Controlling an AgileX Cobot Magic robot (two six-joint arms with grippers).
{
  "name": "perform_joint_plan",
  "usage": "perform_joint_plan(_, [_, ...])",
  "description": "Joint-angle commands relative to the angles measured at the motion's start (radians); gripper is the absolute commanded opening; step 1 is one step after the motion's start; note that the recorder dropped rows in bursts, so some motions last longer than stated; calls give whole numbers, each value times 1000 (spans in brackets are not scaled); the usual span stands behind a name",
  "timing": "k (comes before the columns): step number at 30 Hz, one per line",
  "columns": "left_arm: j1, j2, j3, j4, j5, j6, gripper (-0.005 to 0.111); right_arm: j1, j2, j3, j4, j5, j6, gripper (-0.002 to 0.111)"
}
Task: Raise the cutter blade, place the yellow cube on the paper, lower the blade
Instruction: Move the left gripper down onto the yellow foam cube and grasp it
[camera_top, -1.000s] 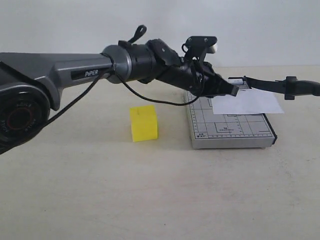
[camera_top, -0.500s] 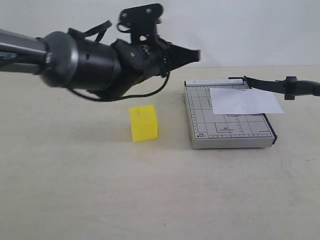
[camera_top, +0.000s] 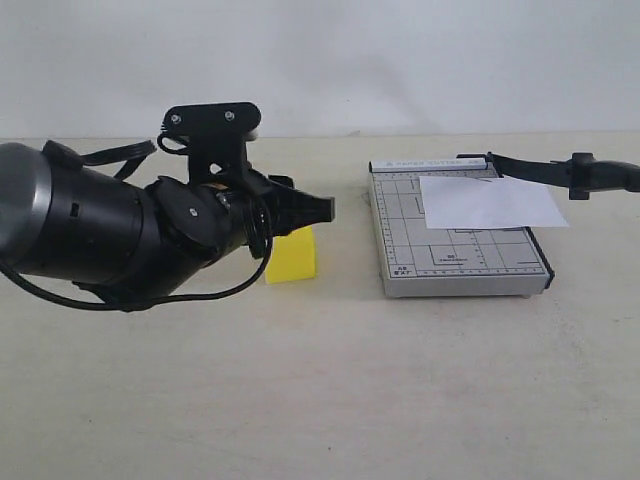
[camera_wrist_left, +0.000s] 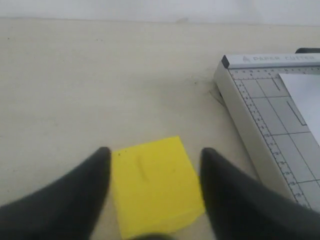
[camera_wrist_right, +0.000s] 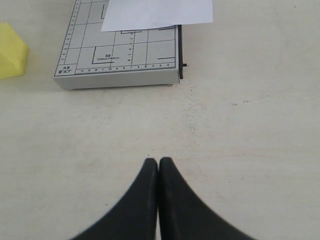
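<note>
The yellow cube (camera_top: 294, 259) rests on the table left of the trimmer, half hidden behind my left gripper (camera_top: 312, 209). In the left wrist view the cube (camera_wrist_left: 155, 182) lies between the two spread fingers (camera_wrist_left: 92, 177) of the open left gripper (camera_wrist_left: 155, 153), which is not clamped on it. The cutter blade (camera_top: 560, 171) stands raised off the grey base (camera_top: 450, 262), sticking out to the right. The white paper (camera_top: 490, 203) lies on the base's far right part. My right gripper (camera_wrist_right: 158, 163) is shut and empty, over bare table in front of the base (camera_wrist_right: 117, 55).
A pale wall runs behind the table. The left arm's thick dark body (camera_top: 90, 235) fills the left side of the exterior view. In the right wrist view the paper (camera_wrist_right: 157, 12) and a corner of the cube (camera_wrist_right: 11, 56) show.
The left arm has swung away from the trimmer, moving left until its open fingers straddle the yellow cube. Blade, paper and cube have not moved.
</note>
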Motion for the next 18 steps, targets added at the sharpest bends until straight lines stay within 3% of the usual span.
perform_joint_plan(1, [-8, 13, 6, -2, 24, -77, 97, -6, 1, 1, 3, -5, -10, 0])
perform_joint_plan(2, [-8, 15, 6, -2, 24, -110, 108, -6, 1, 1, 3, -5, -10, 0])
perform_joint_plan(3, [-8, 17, 6, -2, 24, -139, 110, -6, 1, 1, 6, -5, -10, 0])
perform_joint_plan(11, [-8, 22, -25, 0, 22, -182, 110, -6, 1, 1, 18, 2, -10, 0])
perform_joint_plan(15, [-8, 55, -96, -19, 30, -70, 108, -6, 1, 1, 18, 2, -10, 0])
perform_joint_plan(18, [-8, 93, -149, -182, 30, 140, 105, -6, 1, 1, 18, 2, -10, 0])
